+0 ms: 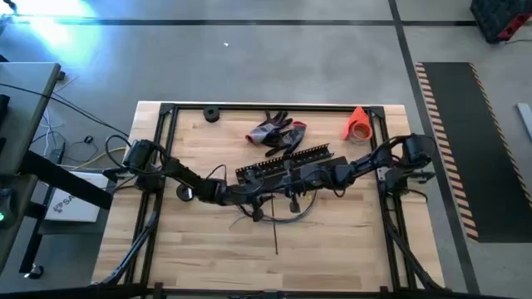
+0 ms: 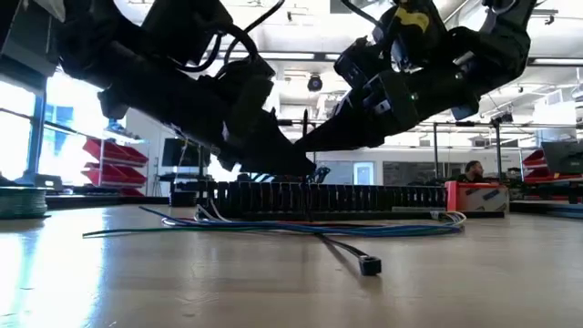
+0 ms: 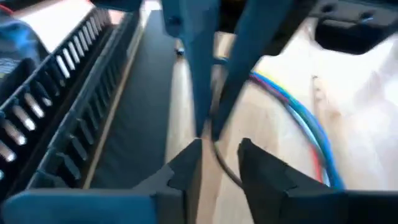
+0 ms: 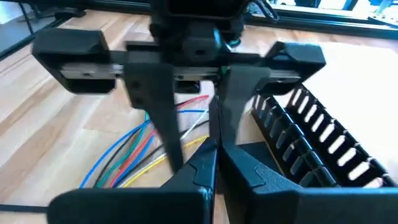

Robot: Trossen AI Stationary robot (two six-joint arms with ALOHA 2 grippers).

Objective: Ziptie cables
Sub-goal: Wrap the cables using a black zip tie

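The cables [image 1: 287, 216], a loose bundle of thin coloured and pale wires [image 2: 273, 226], lie on the wooden table just near of both grippers. A thin black zip tie [image 1: 276, 237] runs from the grippers toward the near edge, and its head [image 2: 369, 265] rests on the table. My right gripper [image 4: 217, 165] reaches in from the right and is shut at the table's middle. My left gripper [image 3: 221, 165] faces it from the left, open, its fingers either side of a thin dark strand [image 3: 225, 169] without clearly touching it. My right gripper pinches a thin dark strand, apparently the zip tie's tail end [image 3: 214, 144], between its two fingertips [image 3: 202, 124]. The fingers slant down from the table's right. The strand curves down out of the tips, and the tie's head end lies on the table.
A long black slotted strip [image 1: 287, 162] lies just beyond the grippers. Grey-and-red gloves [image 1: 274, 133] and an orange cone [image 1: 357, 123] sit near the far edge, with a small black part [image 1: 211, 115] at the far left. A black frame [image 1: 166, 112] borders the table.
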